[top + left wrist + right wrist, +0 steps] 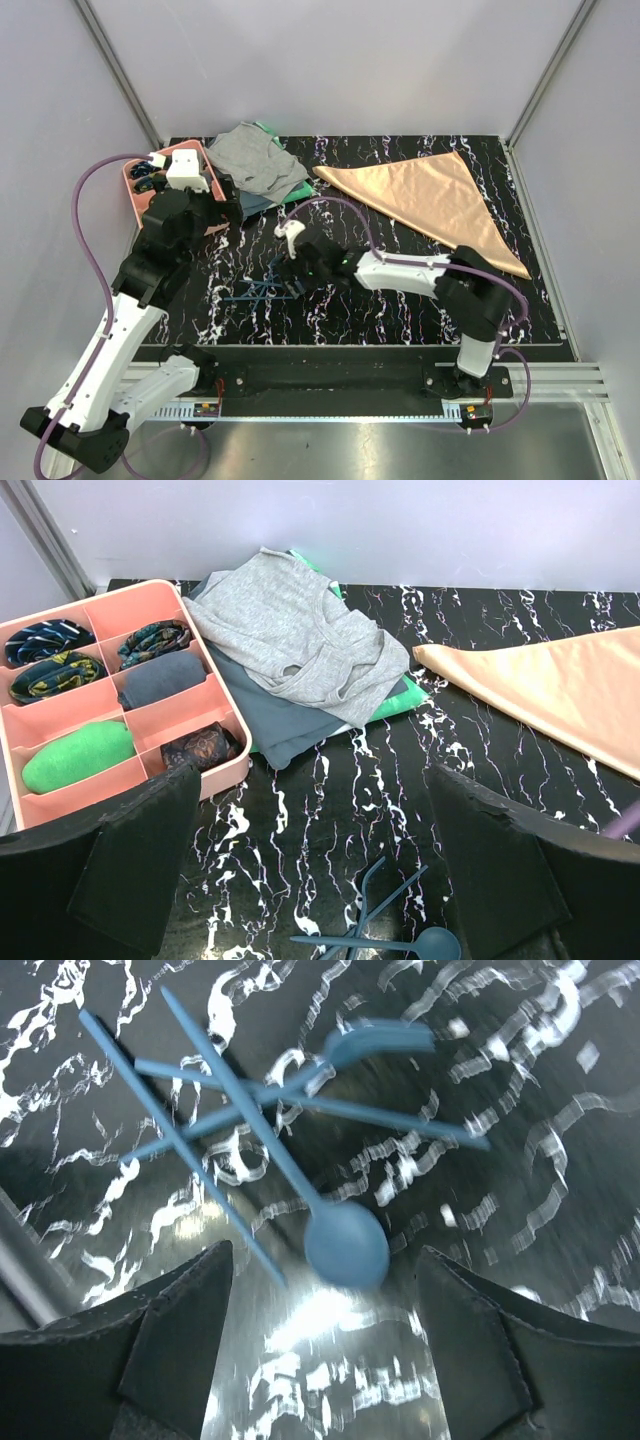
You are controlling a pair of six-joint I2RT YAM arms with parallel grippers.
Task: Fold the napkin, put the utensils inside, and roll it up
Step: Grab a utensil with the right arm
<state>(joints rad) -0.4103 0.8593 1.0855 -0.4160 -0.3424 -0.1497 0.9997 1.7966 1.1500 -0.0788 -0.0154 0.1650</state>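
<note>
The peach-orange napkin (pixel 430 200) lies folded into a triangle at the back right of the black marbled table; its tip also shows in the left wrist view (pixel 560 695). The blue utensils (pixel 262 292) lie crossed in a loose pile at the front centre. My right gripper (pixel 296 264) is open and empty just above them, with the round spoon bowl (pixel 345 1243) just ahead of its fingers (pixel 180 1340). My left gripper (pixel 226 210) is open and empty, held above the table near the tray. The utensil pile (pixel 385 925) lies well away from its fingers.
A pink compartment tray (pixel 135 195) with rolled cloths stands at the back left; it also shows in the left wrist view (pixel 140 592). A grey cloth (pixel 255 158) lies on darker and green cloths (pixel 400 702) beside it. Walls enclose three sides.
</note>
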